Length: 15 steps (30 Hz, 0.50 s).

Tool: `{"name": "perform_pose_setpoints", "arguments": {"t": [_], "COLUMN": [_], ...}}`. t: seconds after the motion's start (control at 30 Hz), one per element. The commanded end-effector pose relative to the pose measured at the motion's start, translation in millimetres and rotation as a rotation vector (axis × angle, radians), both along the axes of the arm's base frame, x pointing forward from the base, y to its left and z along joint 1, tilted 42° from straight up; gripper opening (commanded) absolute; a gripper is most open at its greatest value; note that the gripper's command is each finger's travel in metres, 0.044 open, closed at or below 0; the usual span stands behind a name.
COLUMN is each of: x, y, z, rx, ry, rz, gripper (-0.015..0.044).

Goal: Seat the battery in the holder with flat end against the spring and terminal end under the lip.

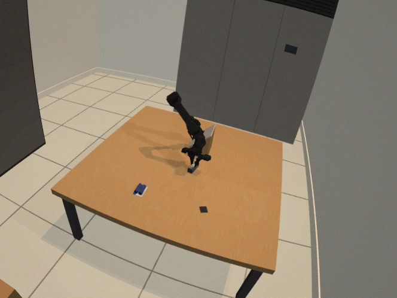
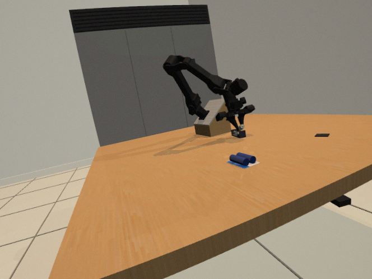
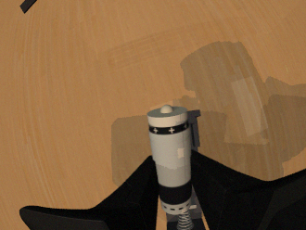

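White and black, one battery [image 1: 192, 166] [image 2: 241, 126] [image 3: 172, 148]: you have it grasped in the gripper [image 1: 194, 164] [image 2: 240, 128] [image 3: 172, 159], over the holder [image 1: 190, 170] [image 2: 241, 134] [image 3: 196, 132]. It sits tilted, terminal end raised, not seated under the lip. Its flat end is close by the spring [image 3: 184, 222]; whether they touch, you cannot tell.

Holder: dark, on the desk [image 1: 237, 192] [image 2: 150, 195] [image 3: 70, 93], around mid-desk in your top view.

Arm [image 1: 184, 112] [image 2: 204, 71]: black, one, reaching down to the holder from a wedge block [image 1: 210, 131] [image 2: 222, 122] with a pale sloping top. You find the block towards the desk's far edge, the cabinet side.

Cells [image 1: 140, 188] [image 2: 239, 159]: two, blue, lying side by side on a blue-and-white card [image 1: 139, 194] [image 2: 255, 163], towards the near left corner in your top view.

Square [image 1: 203, 209] [image 2: 321, 135]: one, dark, flat, towards the near edge, right of the cells.

Cabinet [image 1: 243, 64] [image 2: 105, 84]: grey, standing beyond the far edge.
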<state>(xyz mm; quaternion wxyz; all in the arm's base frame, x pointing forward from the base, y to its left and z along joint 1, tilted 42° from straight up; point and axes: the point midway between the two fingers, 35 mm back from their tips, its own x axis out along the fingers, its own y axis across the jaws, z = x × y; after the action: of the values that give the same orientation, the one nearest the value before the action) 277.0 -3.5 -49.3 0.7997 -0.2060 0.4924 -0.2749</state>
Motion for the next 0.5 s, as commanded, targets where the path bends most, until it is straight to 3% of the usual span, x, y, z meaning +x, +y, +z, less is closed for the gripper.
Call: {"name": "perform_pose_setpoints", "arguments": {"t": [0.0,0.47], "x": [-3.1,-6.3], "y": [-2.0,-5.0], "z": [-2.3,-6.0], "rx": [-0.011,-0.025], "ry": [-0.003,-0.058], "rz": [0.017,0.068], "gripper": [0.007,0.007]}}
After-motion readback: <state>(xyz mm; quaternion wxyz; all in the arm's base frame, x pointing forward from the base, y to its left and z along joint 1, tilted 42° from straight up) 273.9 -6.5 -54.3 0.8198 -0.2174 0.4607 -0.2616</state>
